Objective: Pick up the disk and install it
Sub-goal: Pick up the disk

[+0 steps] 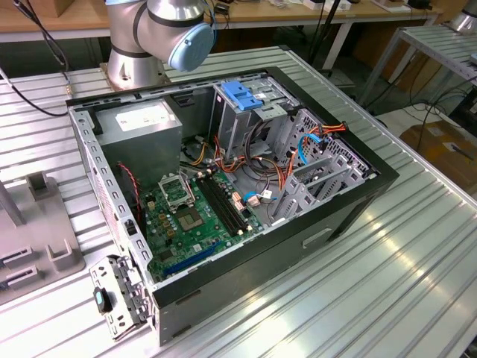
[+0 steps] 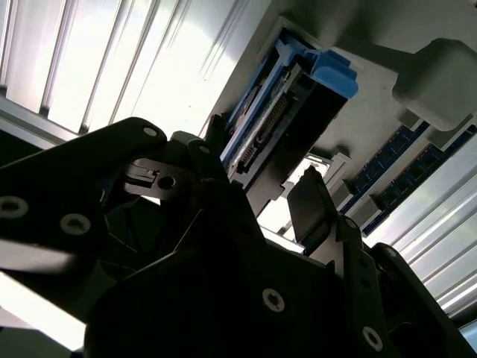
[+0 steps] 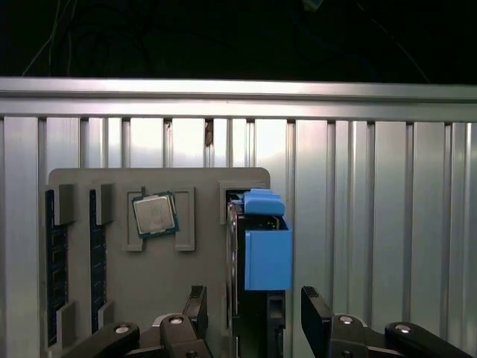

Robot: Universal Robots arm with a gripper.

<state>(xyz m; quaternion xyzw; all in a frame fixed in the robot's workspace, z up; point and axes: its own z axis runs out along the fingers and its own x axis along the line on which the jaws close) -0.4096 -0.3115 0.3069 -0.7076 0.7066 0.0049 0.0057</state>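
Note:
The disk stands on edge in a slot of a grey holder. Its blue plastic rail frame faces the camera in the first wrist view. My gripper is open just above it, one dark finger on each side with a small gap to each. In the second wrist view the disk shows its connector edge and blue frame beyond the open gripper. Nothing is held.
The holder also carries a processor chip and memory sticks. In the exterior view the open computer case lies on the ribbed aluminium table, with a blue bracket on its drive cage, cables and a motherboard inside. The arm's base stands behind it.

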